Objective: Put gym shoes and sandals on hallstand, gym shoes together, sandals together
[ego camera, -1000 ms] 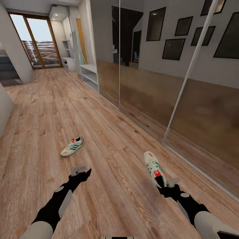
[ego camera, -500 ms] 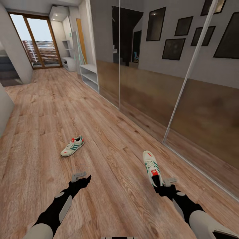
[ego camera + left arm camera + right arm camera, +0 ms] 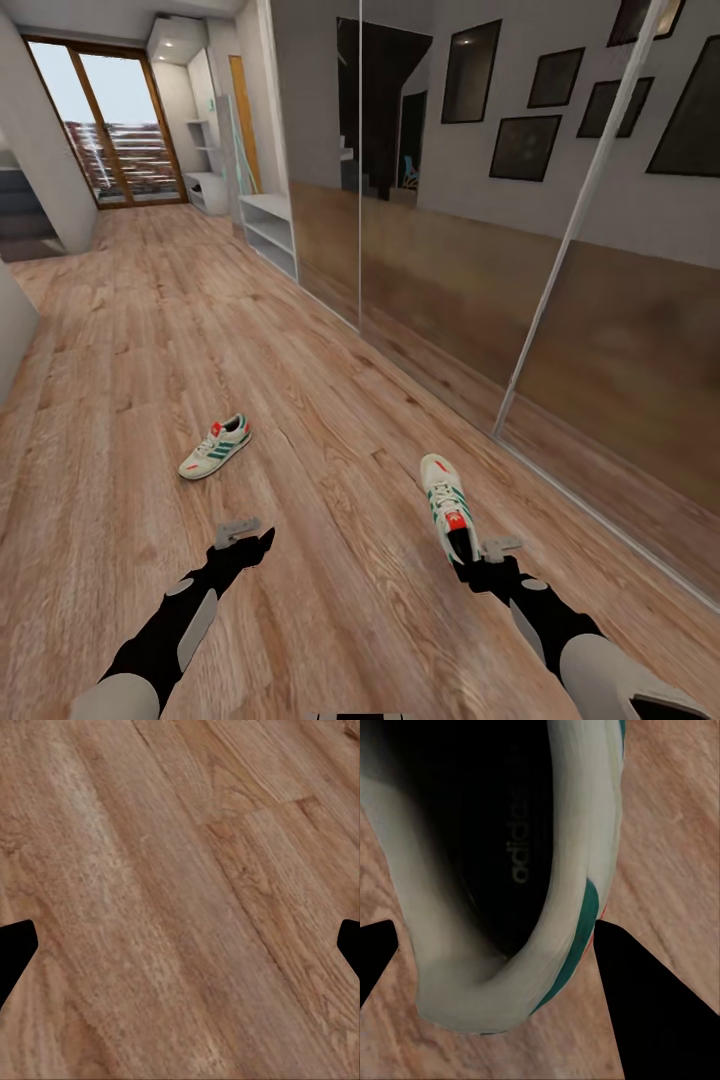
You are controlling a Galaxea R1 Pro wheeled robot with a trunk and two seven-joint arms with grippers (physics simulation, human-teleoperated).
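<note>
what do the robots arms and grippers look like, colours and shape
Both arms are black along the forearm with light grey shells: a pale grey panel on the side of the left forearm and rounded grey covers nearer the body. The left gripper and right gripper each carry a small flat grey piece on a black wrist. In the wrist views the fingers show as plain black wedges.

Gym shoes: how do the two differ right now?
The left gym shoe lies free on the corridor floor, ahead of the open left gripper; the right gym shoe is pinched at its heel by the right gripper. Their toes point different ways. Both are white with green stripes.
</note>
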